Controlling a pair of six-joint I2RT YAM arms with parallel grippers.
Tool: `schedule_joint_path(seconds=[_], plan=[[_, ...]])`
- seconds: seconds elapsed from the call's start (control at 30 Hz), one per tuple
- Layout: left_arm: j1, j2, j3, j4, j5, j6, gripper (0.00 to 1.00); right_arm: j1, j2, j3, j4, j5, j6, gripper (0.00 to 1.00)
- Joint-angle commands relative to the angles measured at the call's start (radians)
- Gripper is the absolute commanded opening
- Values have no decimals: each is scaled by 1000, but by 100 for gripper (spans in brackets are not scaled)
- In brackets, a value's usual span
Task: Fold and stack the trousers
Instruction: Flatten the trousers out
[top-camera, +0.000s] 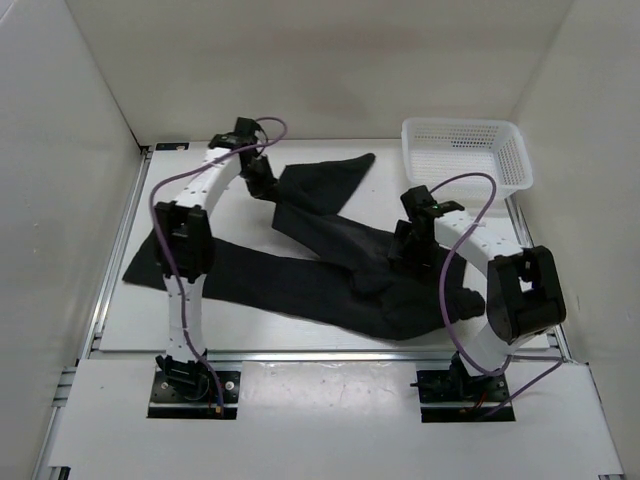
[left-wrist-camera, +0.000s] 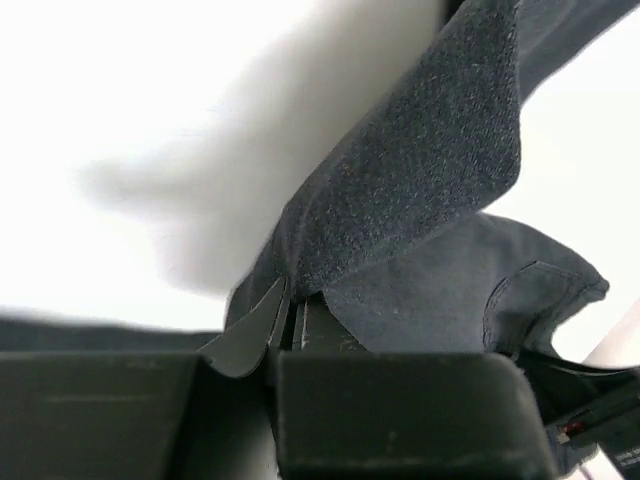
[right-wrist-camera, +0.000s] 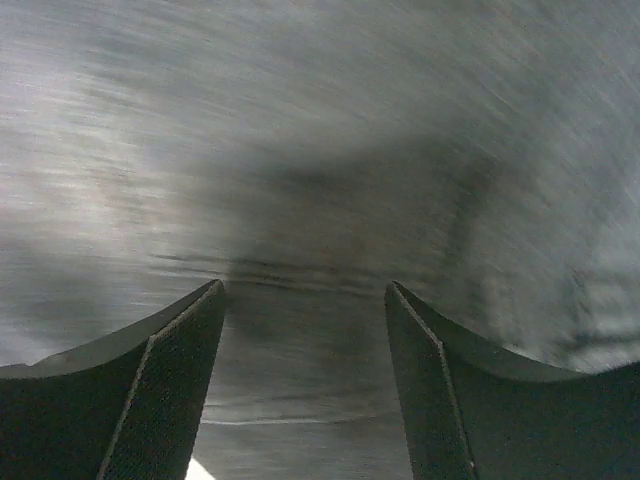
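Left gripper (left-wrist-camera: 290, 320) clamped on far leg edge of trousers (top-camera: 330, 270); right gripper (right-wrist-camera: 305, 290) jaws spread, hovering over waist end; leg runs diagonally between them

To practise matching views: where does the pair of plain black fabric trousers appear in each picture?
Top external: trousers sprawl across the centre.
Left wrist: trousers at right, pinched by left gripper.
Right wrist: trousers blurred, filling the frame.
Shared landmark: left gripper, upper middle overhead.

Black trousers (top-camera: 330, 285) sprawl across the table (top-camera: 250, 335) near a basket (top-camera: 460, 123).
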Motion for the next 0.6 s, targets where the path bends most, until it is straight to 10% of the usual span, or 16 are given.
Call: schedule_joint_path(seconds=[0.0,0.13,0.23,0.3,0.57], plan=[[14,-241,-138,11,-142,-5,10,51,44,-9,46,41,32,70],[-9,-418,-300,-60,-197,10,17,51,107,41,47,104,32,70],[-21,-483,-333,-124,-196,47,79,51,118,60,21,147,32,70],[-30,-483,-294,-161,-255,61,94,40,118,60,-4,147,43,70],[0,-317,-55,-212,-364,90,76,161,-162,-42,-81,308,167,68]])
